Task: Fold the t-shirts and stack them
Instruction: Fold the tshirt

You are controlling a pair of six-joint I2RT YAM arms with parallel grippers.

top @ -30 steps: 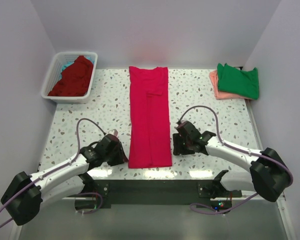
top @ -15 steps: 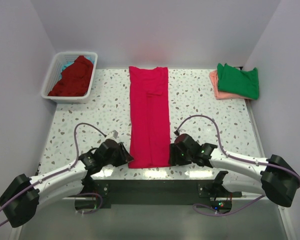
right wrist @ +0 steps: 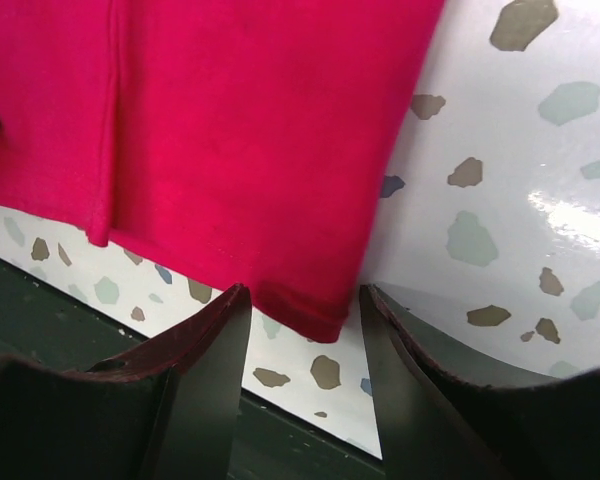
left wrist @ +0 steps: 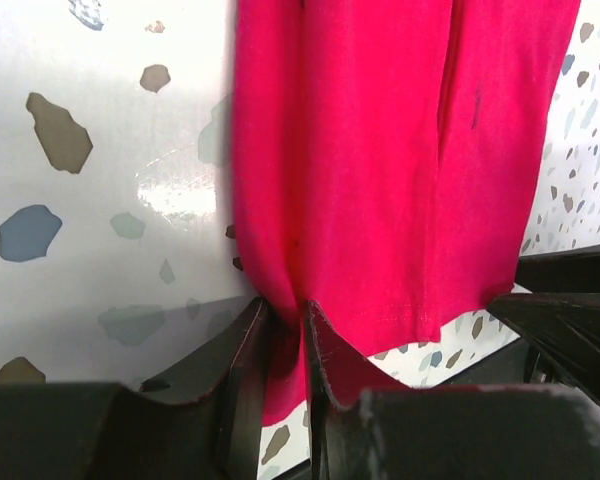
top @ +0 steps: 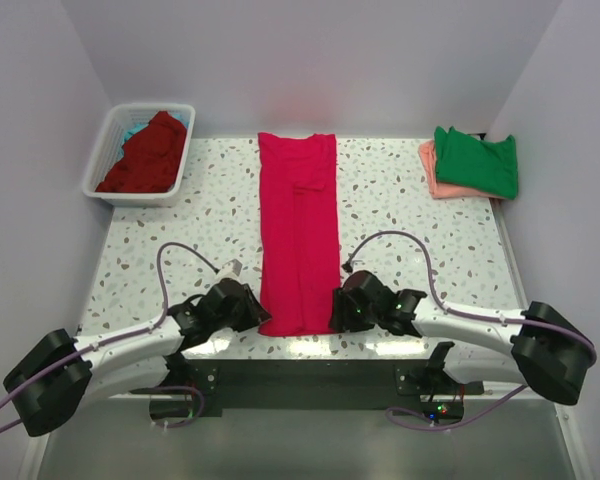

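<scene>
Our left hand (left wrist: 285,312) pinches the near left corner of the crimson-pink t-shirt (top: 298,230), a long strip lying mid-bench (top: 410,205). Our right hand (right wrist: 302,296) gapes astride its near right corner.

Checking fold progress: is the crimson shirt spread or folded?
Folded lengthwise: the crimson shirt lies as a narrow strip, side edges overlapped.

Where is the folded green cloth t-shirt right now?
In the top view, the folded green cloth t-shirt lies at the far right corner of the speckled table, atop a folded salmon-pink cloth shirt, right of the long crimson-pink shirt.
</scene>
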